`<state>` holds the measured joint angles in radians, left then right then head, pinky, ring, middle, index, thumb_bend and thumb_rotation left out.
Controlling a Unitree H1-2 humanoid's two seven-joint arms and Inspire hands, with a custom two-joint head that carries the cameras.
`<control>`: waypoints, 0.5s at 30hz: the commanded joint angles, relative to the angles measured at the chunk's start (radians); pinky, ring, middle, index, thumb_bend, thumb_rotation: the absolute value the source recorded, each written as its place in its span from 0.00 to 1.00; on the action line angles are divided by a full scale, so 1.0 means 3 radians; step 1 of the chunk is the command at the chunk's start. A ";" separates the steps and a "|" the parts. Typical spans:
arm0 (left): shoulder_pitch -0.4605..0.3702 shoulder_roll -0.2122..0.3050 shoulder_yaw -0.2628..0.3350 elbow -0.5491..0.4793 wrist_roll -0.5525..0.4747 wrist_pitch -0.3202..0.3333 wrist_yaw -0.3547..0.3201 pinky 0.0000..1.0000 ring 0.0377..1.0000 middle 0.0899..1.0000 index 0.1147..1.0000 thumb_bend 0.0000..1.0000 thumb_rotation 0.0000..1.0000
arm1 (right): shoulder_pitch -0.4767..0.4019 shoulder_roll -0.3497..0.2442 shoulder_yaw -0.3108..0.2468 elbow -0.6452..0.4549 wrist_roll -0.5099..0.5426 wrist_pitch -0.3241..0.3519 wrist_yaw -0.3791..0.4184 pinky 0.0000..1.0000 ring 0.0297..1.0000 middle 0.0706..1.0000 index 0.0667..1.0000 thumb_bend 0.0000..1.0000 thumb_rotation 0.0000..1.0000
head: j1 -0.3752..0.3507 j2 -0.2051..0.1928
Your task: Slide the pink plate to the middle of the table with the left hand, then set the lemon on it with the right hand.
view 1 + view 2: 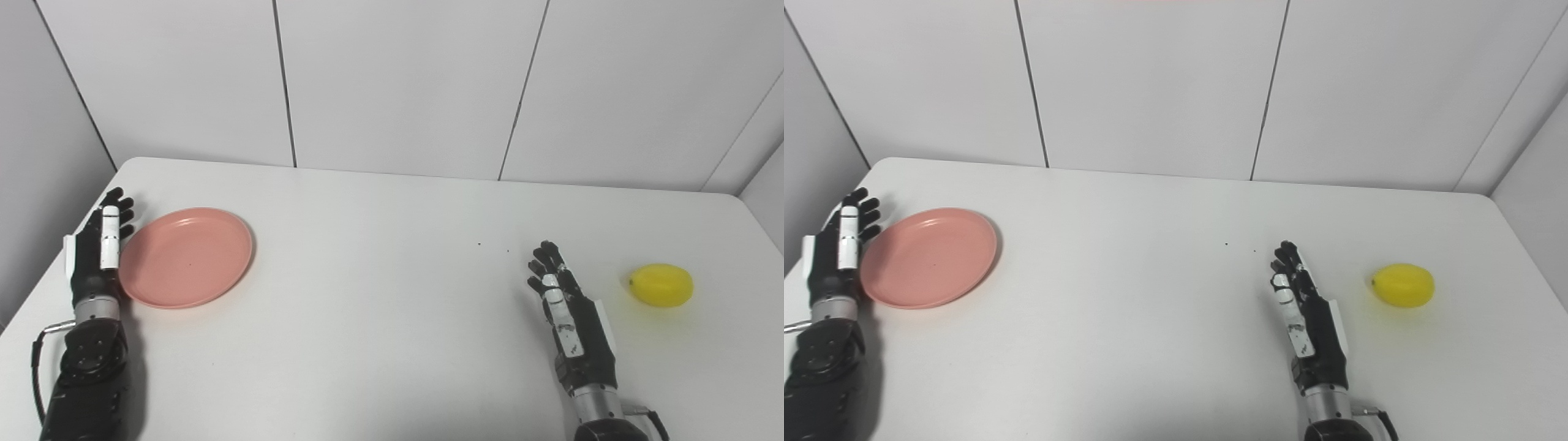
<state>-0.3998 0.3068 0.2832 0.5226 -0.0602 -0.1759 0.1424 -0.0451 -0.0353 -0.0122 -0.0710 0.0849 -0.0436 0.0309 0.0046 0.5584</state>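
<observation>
Both arms run off the bottom edge, and whether the left hand point(98, 251) touches the plate point(187, 257) is unclear.

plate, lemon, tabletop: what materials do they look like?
Pink plate: likely plastic or melamine; even matte colour, thin raised rim, no glaze shine. Lemon: uniform bright yellow with a smooth, soft sheen, possibly a plastic replica, but real fruit can't be ruled out. Table: white matte laminate-like surface with rounded corners; core not visible.
</observation>
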 commanded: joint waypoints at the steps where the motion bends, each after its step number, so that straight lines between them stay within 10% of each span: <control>1: -0.0047 -0.0055 -0.0030 -0.0083 -0.0070 0.0046 -0.0049 0.84 0.83 0.80 0.78 0.55 1.00 | -0.0064 -0.0011 -0.0012 -0.0074 -0.0015 -0.0158 0.0017 0.93 0.93 0.93 0.93 0.51 0.83 | 0.0011 0.0005; 15: 0.0031 -0.0163 -0.0076 -0.0477 -0.0424 0.0412 -0.0305 0.83 0.82 0.80 0.78 0.49 1.00 | -0.0079 0.0011 -0.0032 -0.0058 0.0020 -0.0170 0.0013 0.92 0.92 0.92 0.91 0.50 0.80 | 0.0017 0.0012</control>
<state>-0.3741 0.2651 0.2751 0.4082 -0.1713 -0.0572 0.0836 -0.0459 -0.0339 -0.0173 -0.0708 0.0858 -0.0437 0.0294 0.0092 0.5614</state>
